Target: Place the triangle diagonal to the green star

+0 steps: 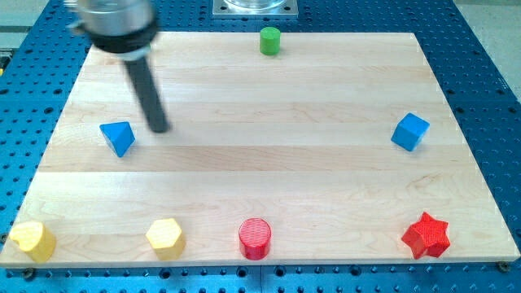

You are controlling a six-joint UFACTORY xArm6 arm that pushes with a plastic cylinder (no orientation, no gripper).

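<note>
A blue triangle block lies on the wooden board at the view's left. My tip rests on the board just to the right of the triangle, a short gap apart, a little higher in the view. The rod is blurred. A green block stands at the view's top centre; it looks like a cylinder.
A blue cube sits at the right. Along the bottom edge stand a yellow block, a yellow hexagon-like block, a red cylinder and a red star. Blue perforated table surrounds the board.
</note>
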